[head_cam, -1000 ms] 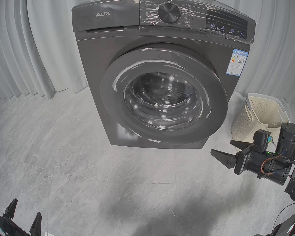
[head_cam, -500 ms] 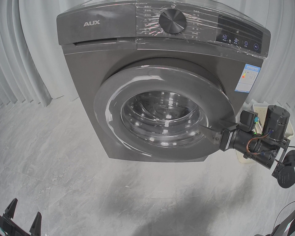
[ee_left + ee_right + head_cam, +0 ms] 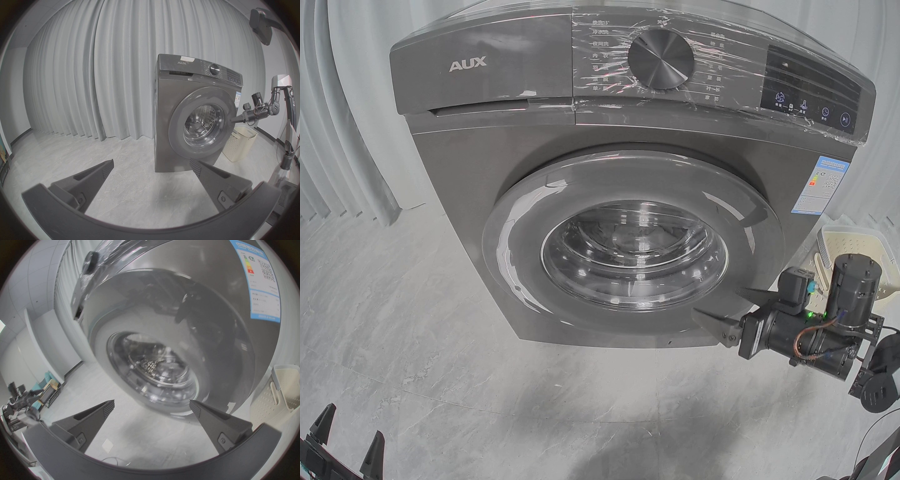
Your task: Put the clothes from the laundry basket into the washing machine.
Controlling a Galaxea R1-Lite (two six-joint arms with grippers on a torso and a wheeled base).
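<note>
From my seat I see the grey front-loading washing machine (image 3: 481, 156) standing on the pale tiled floor (image 3: 425, 325) before the grey curtains (image 3: 344, 112), its round door (image 3: 519, 219) shut against the front. Clear film covers the panel with the dial (image 3: 660, 59), and a blue label (image 3: 820, 185) sits on the machine's upper right front. The right gripper (image 3: 715, 301) hangs at the door's lower right rim, fingers spread apart and holding nothing; whether a fingertip touches the door I cannot tell. The cream laundry basket (image 3: 853, 232) stands on the floor just beside the machine's right side, partly behind my right arm, and what lies in it I cannot tell. The left gripper (image 3: 353, 420) sits low on my left, well apart from the machine, fingers spread and bare
</note>
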